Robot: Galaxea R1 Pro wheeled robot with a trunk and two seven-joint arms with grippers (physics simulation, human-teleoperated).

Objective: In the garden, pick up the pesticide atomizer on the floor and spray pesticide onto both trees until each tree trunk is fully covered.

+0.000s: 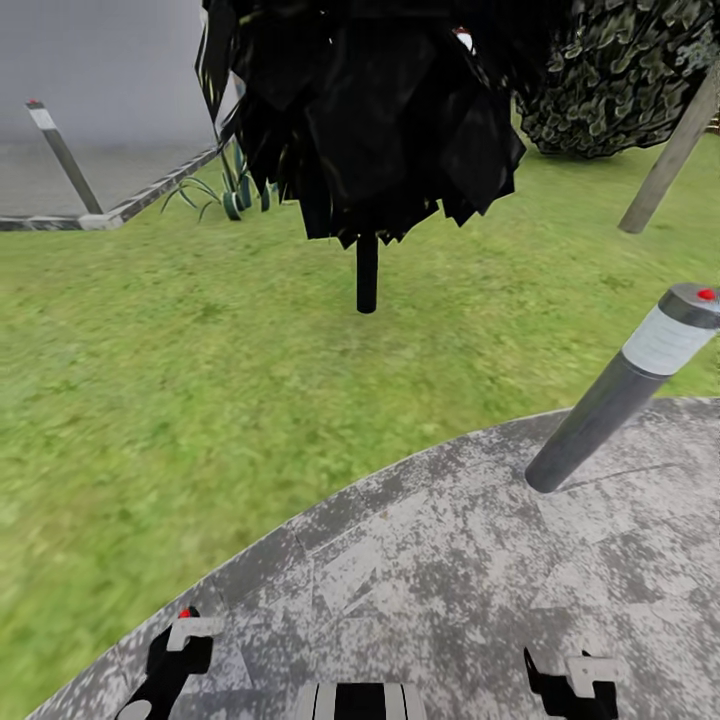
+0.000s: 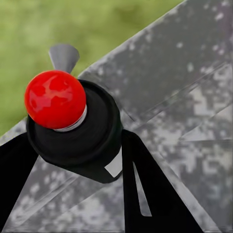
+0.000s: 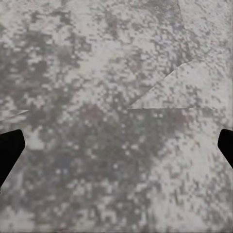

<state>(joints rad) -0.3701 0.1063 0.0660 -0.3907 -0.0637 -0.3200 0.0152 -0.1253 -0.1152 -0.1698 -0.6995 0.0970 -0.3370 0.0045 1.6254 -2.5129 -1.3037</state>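
My left gripper (image 1: 172, 655) is shut on the pesticide atomizer (image 1: 185, 614) low at the left, over the edge of the round grey paved patch (image 1: 420, 560). In the left wrist view the atomizer (image 2: 94, 133) is a black round head with a red ball on top and a small grey nozzle cone, held between the two black fingers of the left gripper (image 2: 73, 143). My right gripper (image 1: 575, 680) hangs open over the paving; its fingers stand wide apart in the right wrist view (image 3: 116, 150). One tree trunk (image 1: 670, 160), pale and bare, rises at the far right under a mottled green crown (image 1: 630, 80).
A grey post (image 1: 625, 395) with a light band and red top stands on the paving at the right; a similar post (image 1: 62, 155) is far left by a grey curb. A black-leaved tree (image 1: 370, 120) with a short black stem stands ahead. Grass (image 1: 200, 350) spreads around it.
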